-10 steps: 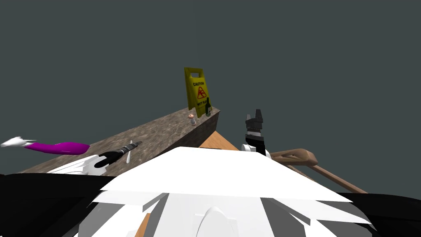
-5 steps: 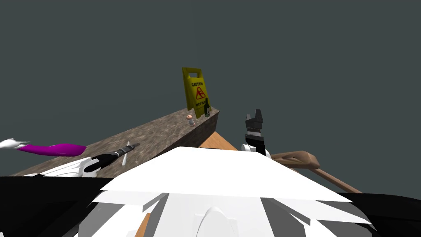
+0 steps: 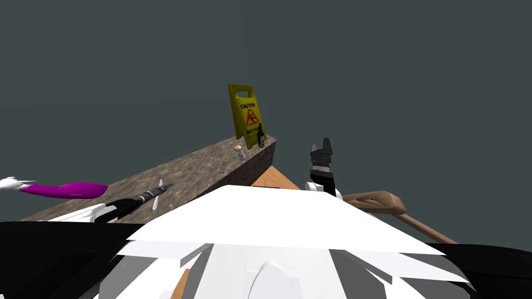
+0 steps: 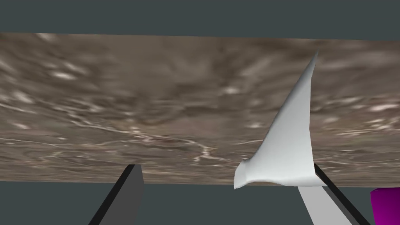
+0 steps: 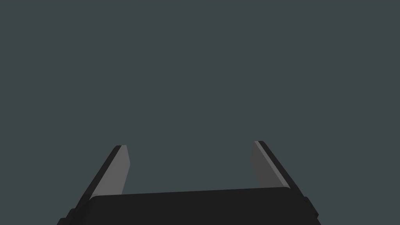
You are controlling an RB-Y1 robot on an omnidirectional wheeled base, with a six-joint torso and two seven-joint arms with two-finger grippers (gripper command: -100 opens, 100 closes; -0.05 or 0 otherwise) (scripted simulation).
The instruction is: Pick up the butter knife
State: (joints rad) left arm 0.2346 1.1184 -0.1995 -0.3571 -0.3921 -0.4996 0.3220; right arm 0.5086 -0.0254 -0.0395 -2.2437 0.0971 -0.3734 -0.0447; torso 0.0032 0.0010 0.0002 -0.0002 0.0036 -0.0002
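Knife [image 4: 289,144] lies on the counter [image 3: 208,163], seemingly partly between the spread fingers of your left gripper [image 4: 224,172], against one of them. Nothing is gripped yet; closing and lifting are left. Your right gripper [image 5: 189,144] hangs released, aside.

A mottled brown stone counter [image 3: 208,166] runs from 8 o'clock toward centre against a dark grey backdrop [image 3: 389,62], a yellow caution sign [image 3: 246,117] at its far end, brown wooden furniture [image 3: 379,200] at 4 o'clock

Head camera above counter [image 3: 208,161], left wrist camera close over it
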